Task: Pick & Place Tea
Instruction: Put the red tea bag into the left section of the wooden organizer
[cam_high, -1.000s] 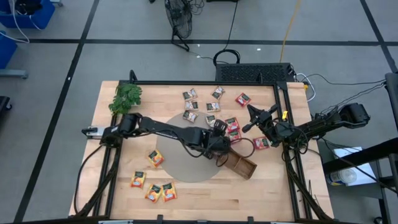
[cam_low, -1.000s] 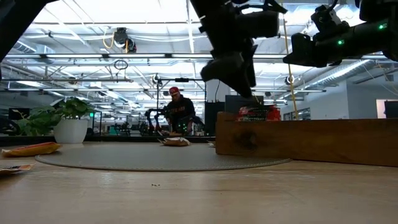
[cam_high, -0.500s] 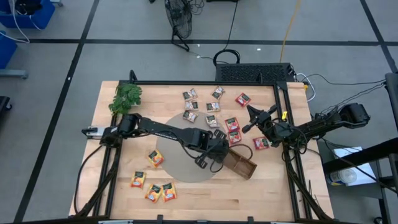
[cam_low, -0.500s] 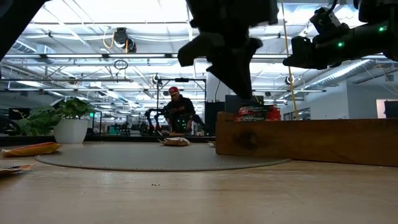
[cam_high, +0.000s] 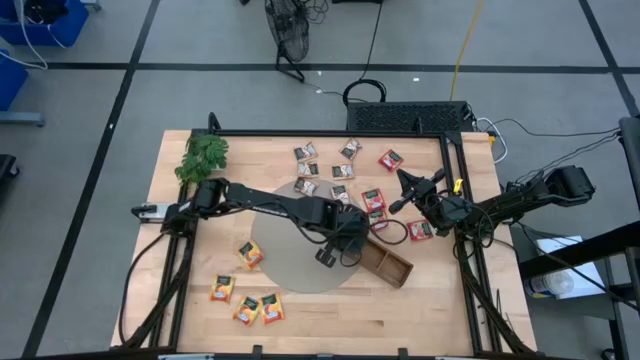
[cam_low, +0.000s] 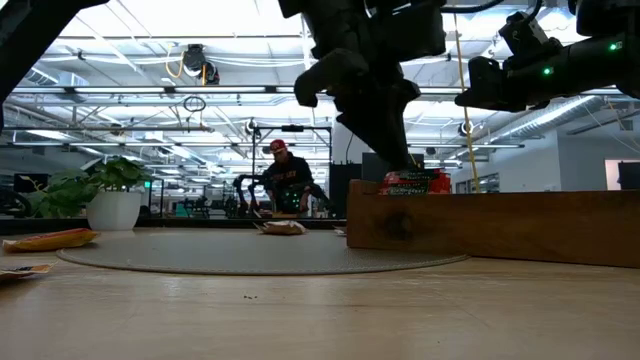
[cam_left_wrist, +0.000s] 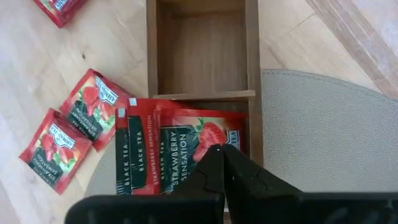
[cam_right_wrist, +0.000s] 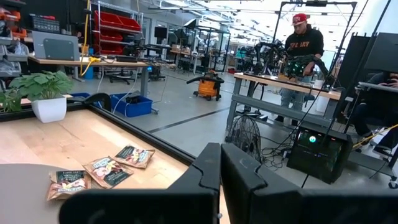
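My left hand (cam_high: 347, 243): over the middle of the desk, above the left end of the wooden tray, fingers (cam_left_wrist: 217, 169) clenched together with nothing between them.
My right hand (cam_high: 408, 193): hanging above the right part of the desk, well apart from the tray, fingers (cam_right_wrist: 217, 171) pressed tight, carrying nothing.
Wooden tray (cam_high: 385, 263): lying slantwise at the right rim of the round grey mat (cam_high: 290, 262); the compartment next to the filled one is bare wood.
Red tea sachets in the tray (cam_left_wrist: 180, 152): strawberry and black tea packets stacked flat in the end compartment, just under my left fingertips; in the low view they stick up above the tray wall (cam_low: 415, 182).
Other red sachets (cam_high: 373, 198): on the desk just beyond the tray, with one more near my right hand (cam_high: 420, 230) and one toward the far right (cam_high: 390, 159).
Grey-white sachets (cam_high: 305, 153): scattered at the far middle of the desk.
Orange-yellow sachets (cam_high: 247, 309): grouped at the near left.
Green sprig (cam_high: 203, 157): far left corner of the desk (cam_high: 440, 320).
Person (cam_low: 285, 178): standing in the room beyond the desk.
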